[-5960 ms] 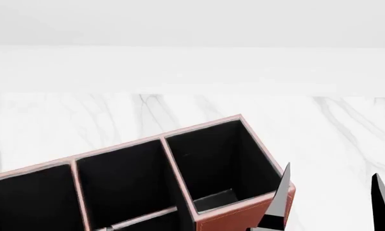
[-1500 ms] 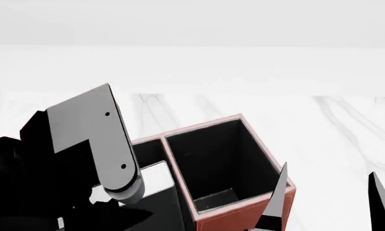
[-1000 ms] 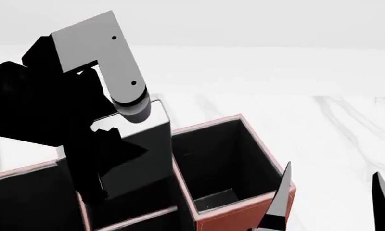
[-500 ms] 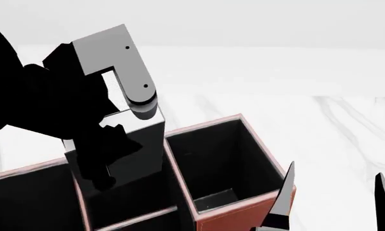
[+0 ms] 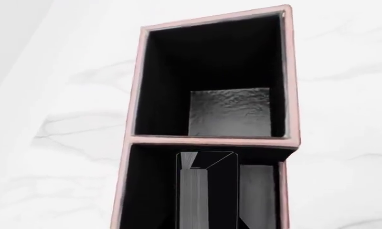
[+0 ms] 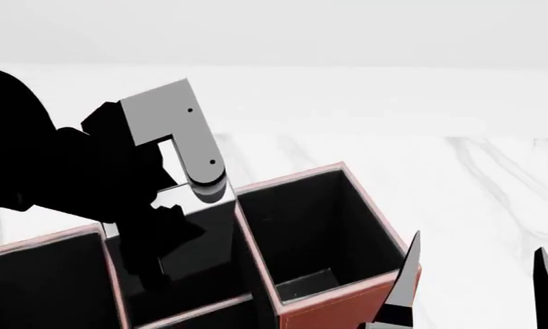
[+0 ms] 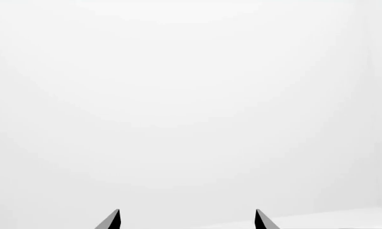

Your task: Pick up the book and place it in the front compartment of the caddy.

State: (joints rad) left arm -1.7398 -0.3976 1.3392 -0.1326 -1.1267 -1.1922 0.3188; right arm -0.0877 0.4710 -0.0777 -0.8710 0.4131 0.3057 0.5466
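Observation:
The black book [image 6: 210, 240] stands upright in my left gripper [image 6: 178, 233], which is shut on it from above. The book's lower end is inside the middle tall compartment of the reddish-brown caddy [image 6: 340, 312]. In the left wrist view the book [image 5: 207, 191] shows its glossy black side, inside the compartment beside the caddy's [image 5: 135, 95] empty end compartment. The left gripper's own fingertips just show there at the bottom edge. My right gripper [image 6: 479, 281] is open and empty beside the caddy's right end; its two fingertips [image 7: 114, 218] face a blank white background.
The caddy stands on a white marble table [image 6: 475, 185] with a pale wall behind. The end compartment [image 6: 311, 233] to the right of the book holds nothing. A lower strip of the caddy runs along its near side at the bottom edge of the head view.
My left gripper has come down with the book, sinking its lower end deeper into the middle compartment. The right gripper has not moved.

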